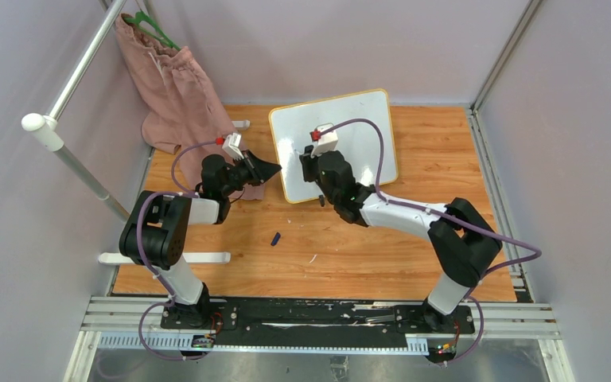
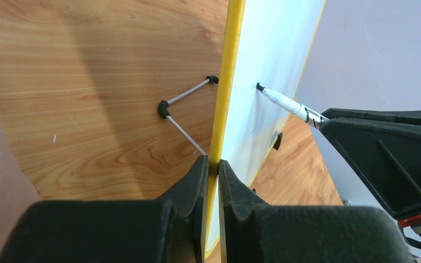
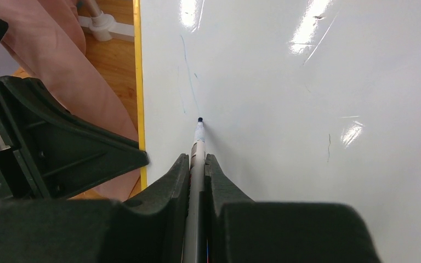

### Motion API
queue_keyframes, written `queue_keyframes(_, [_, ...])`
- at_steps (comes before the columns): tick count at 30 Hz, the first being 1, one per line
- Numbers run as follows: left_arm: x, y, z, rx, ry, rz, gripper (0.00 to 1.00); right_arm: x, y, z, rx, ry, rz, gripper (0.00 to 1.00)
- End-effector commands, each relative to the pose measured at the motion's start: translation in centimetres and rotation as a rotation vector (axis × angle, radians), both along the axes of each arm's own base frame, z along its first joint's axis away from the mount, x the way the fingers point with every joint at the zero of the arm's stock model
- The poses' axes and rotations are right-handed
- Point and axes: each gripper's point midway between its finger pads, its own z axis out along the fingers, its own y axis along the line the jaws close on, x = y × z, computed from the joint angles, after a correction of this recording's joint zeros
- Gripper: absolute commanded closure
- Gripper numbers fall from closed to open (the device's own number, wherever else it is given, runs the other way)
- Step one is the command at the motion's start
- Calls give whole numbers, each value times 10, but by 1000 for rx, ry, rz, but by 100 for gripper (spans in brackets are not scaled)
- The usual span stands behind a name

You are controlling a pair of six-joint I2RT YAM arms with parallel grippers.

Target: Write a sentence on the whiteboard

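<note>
**A:** Where's the board?

**B:** The whiteboard [image 1: 290,139] stands upper centre of the top view. My left gripper [image 2: 212,163] is pinched on its yellow left edge.

**A:** And the pen?

**B:** My right gripper [image 3: 197,159] is clamped on the marker [image 3: 198,143]. Its tip touches the face just beside that edge, under the first thin blue stroke of the sentence [image 3: 189,76]. Blank board runs off to the frame's right, so I judge the writing heads that way.

We note the left gripper [image 2: 212,164] pinching the whiteboard [image 2: 268,55] by its yellow frame edge. Right gripper [image 2: 334,123] holds a marker [image 2: 285,103], tip touching the white face. Wire stand [image 2: 183,112] behind, over wooden table [image 2: 87,82].
</note>
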Motion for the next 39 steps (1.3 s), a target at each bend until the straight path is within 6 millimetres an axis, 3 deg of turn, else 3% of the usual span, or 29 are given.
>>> queue_keyframes(1, [-5, -5, 20, -29, -80, -39, 93, -5, -15, -30, -61, 71, -30, 100])
queue_keyframes(19, [-8, -7, 17, -27, -80, -54, 97, -7, -38, -24, -86, 64, -92, 100])
queue_keyframes(21, [-10, -8, 16, -22, -83, -59, 98, -9, -35, -14, -51, 44, -71, 100])
queue_keyframes(25, [-13, -10, 13, 9, -91, -74, 99, -20, -34, 26, 40, -17, -24, 100])
queue_keyframes(28, [-16, -10, 7, 45, -87, -83, 99, -31, -41, 55, 78, -66, 1, 100])
queue_keyframes(31, [-20, -9, 1, 74, -78, -83, 99, -44, -50, 72, 102, -93, 25, 100])
queue_keyframes(34, [-22, -9, 0, 93, -78, -86, 92, -59, -59, 87, 134, -120, 52, 100])
queue_keyframes(39, [-26, -12, 7, 82, -93, -96, 62, -80, -72, 93, 157, -123, 87, 100])
